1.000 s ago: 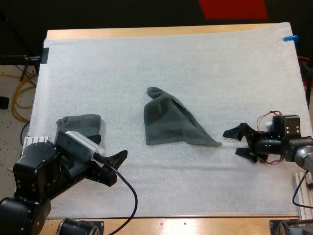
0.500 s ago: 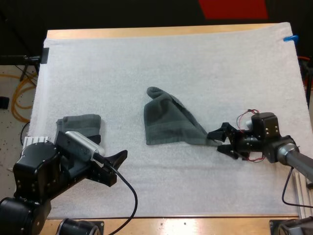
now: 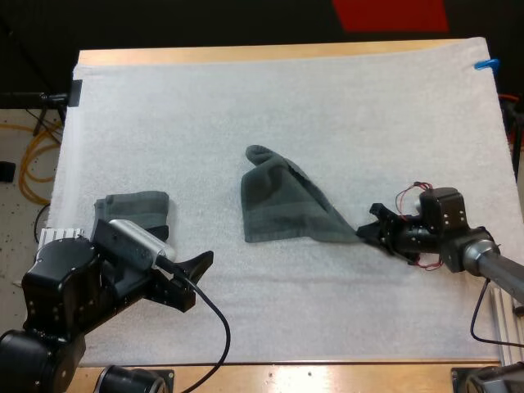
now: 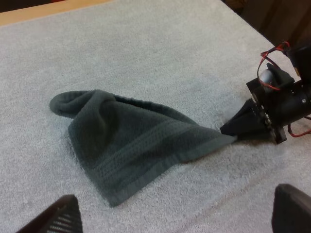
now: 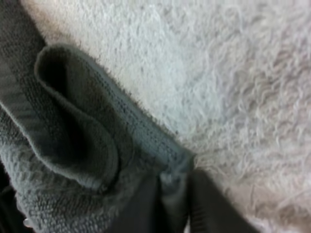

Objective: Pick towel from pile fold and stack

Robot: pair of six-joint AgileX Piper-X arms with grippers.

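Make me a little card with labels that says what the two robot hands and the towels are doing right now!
Middle towel: crumpled dark grey-green towel, lying on the white mat
Side towel: folded dark grey-green towel, at the mat's left side in the high view
Right gripper: shut on the crumpled towel's pointed corner
Left gripper: open, apart from both towels
Folding: not yet done for the crumpled towel

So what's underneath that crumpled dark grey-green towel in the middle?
The white mat shows all around the crumpled dark grey-green towel; anything beneath its folds is covered. The right gripper pinches its corner.
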